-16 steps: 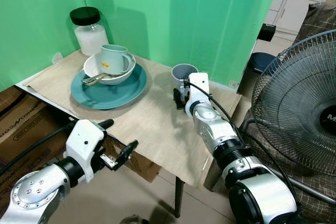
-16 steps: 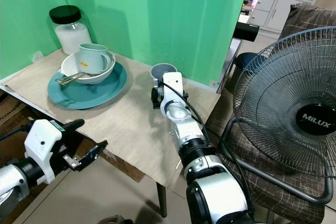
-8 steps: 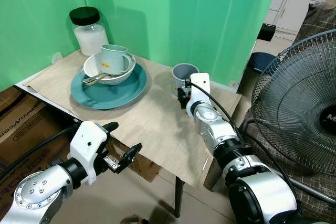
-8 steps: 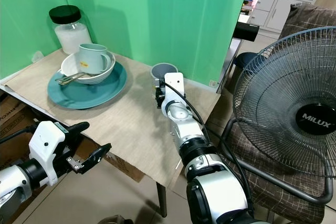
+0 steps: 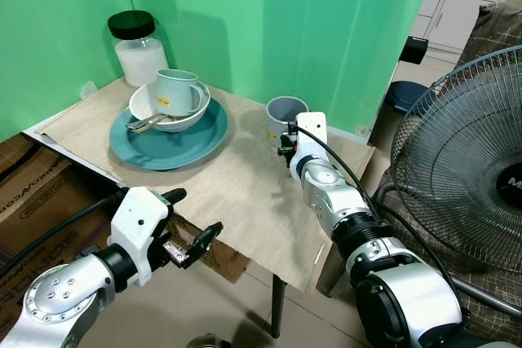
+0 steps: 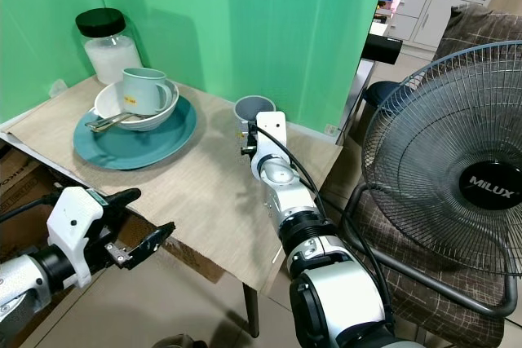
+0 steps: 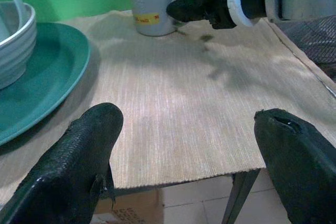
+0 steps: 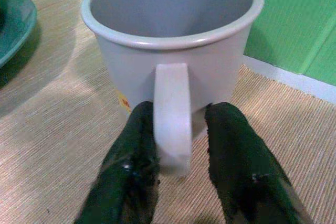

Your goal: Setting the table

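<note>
A grey mug [image 5: 285, 112] stands upright on the wooden table [image 5: 236, 197] near its far right corner, handle toward me. My right gripper [image 8: 181, 114] is open at the mug's handle [image 8: 170, 103], one black finger on each side. One finger [image 8: 134, 145] touches the handle; the other stands slightly off it. A teal plate [image 5: 167, 151] carries a white bowl [image 5: 143, 104] holding a pale green mug [image 5: 177, 91] and a metal utensil [image 5: 147, 125]. My left gripper [image 5: 192, 218] hangs open just off the table's front edge, holding nothing.
A glass jar [image 5: 139, 48] with a black lid stands behind the plate against the green backdrop. A large floor fan [image 5: 465, 169] stands right of the table. A cardboard box [image 5: 33, 185] sits under the table's left side.
My right gripper has stayed put, its fingers straddling the grey mug's handle. The left gripper has barely moved.
</note>
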Controlling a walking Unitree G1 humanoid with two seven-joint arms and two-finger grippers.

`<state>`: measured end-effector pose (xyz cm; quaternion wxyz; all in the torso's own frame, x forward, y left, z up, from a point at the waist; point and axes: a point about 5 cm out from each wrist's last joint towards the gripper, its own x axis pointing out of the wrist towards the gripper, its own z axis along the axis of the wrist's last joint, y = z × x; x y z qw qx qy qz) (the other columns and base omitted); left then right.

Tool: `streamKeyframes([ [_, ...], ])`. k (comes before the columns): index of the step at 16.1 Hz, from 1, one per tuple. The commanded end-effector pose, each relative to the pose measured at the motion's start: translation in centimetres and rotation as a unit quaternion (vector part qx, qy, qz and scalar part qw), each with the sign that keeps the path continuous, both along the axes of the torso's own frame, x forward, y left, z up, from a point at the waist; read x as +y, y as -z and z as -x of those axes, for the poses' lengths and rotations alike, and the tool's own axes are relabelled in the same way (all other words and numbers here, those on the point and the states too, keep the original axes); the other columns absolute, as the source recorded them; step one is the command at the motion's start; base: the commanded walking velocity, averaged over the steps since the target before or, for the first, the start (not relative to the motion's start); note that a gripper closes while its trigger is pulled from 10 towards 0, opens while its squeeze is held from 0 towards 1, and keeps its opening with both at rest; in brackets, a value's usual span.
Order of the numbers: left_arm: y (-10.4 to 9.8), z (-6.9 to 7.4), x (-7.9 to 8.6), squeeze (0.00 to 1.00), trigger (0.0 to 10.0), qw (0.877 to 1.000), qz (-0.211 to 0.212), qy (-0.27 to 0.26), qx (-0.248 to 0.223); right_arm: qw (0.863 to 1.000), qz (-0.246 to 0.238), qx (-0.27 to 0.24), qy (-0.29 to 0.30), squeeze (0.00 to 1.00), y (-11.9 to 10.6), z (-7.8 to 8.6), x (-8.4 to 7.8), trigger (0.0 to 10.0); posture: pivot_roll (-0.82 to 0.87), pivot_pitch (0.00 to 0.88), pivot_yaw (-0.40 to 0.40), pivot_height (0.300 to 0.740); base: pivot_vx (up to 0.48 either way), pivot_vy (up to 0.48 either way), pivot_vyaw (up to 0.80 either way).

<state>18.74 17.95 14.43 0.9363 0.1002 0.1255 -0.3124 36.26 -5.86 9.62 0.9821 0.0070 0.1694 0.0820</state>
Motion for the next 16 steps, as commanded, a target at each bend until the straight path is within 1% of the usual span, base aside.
streamKeyframes([
  [1, -0.2, -0.1, 0.0, 0.0, 10.0, 1.0, -0.004, 0.002, -0.006, 1.0, -0.004, -0.009, -0.002, 0.0, -0.6, -0.3, 0.1, 0.0, 0.08, 0.0, 0.022, 0.74, 0.0, 0.0, 0.0],
  [5, -0.2, -0.4, -0.1, 0.0, 10.0, 1.0, -0.003, 0.003, -0.008, 1.0, -0.008, -0.013, -0.006, 0.0, -0.7, -0.4, -0.1, 0.0, 0.06, 0.0, 0.03, 0.74, 0.0, 0.0, 0.0],
  [9, -0.2, -1.0, -0.3, 0.0, 10.0, 1.0, -0.001, 0.006, -0.013, 0.999, -0.011, -0.032, -0.011, 0.0, -1.4, -0.7, -0.5, 0.0, 0.05, 0.0, 0.037, 0.74, 0.0, 0.0, 0.0],
  [10, -0.2, -1.1, -0.4, 0.0, 10.0, 1.0, 0.0, 0.007, -0.015, 0.999, -0.01, -0.039, -0.015, 0.0, -1.6, -0.7, -0.7, 0.0, 0.04, 0.0, 0.037, 0.74, 0.0, 0.0, 0.0],
  [11, -0.2, -1.3, -0.5, 0.0, 10.0, 1.0, 0.0, 0.005, -0.02, 0.998, -0.011, -0.058, -0.024, 0.0, -2.2, -0.7, -0.9, 0.0, 0.04, 0.0, 0.038, 0.74, 0.0, 0.0, 0.0],
  [12, -0.3, -1.6, -0.7, 0.0, 10.0, 1.0, 0.001, -0.001, -0.03, 0.995, -0.009, -0.089, -0.039, 0.0, -3.2, -0.4, -1.4, 0.0, 0.04, 0.0, 0.037, 0.74, 0.0, 0.0, 0.0],
  [13, -0.3, -1.8, -0.7, 0.0, 10.0, 0.999, 0.002, -0.004, -0.033, 0.994, -0.007, -0.1, -0.044, 0.0, -3.5, -0.3, -1.7, 0.0, 0.03, 0.0, 0.039, 0.74, 0.0, 0.0, 0.0],
  [14, -0.5, -2.3, -1.0, 0.0, 10.0, 0.999, 0.011, -0.013, -0.043, 0.989, -0.013, -0.14, -0.054, 0.0, -5.0, 0.6, -2.7, 0.0, 0.03, 0.0, 0.04, 0.74, 0.0, 0.0, 0.0],
  [15, -0.8, -2.9, -1.7, 0.0, 10.0, 0.998, 0.027, -0.021, -0.052, 0.981, -0.02, -0.179, -0.066, 0.0, -6.7, 2.1, -3.9, 0.0, 0.02, 0.0, 0.039, 0.74, 0.0, 0.0, 0.0],
  [16, -1.1, -3.2, -2.3, 0.0, 10.0, 0.997, 0.041, -0.03, -0.059, 0.978, -0.026, -0.194, -0.065, 0.0, -7.6, 3.3, -4.9, 0.0, 0.01, 0.0, 0.044, 0.74, 0.0, 0.0, 0.0],
])
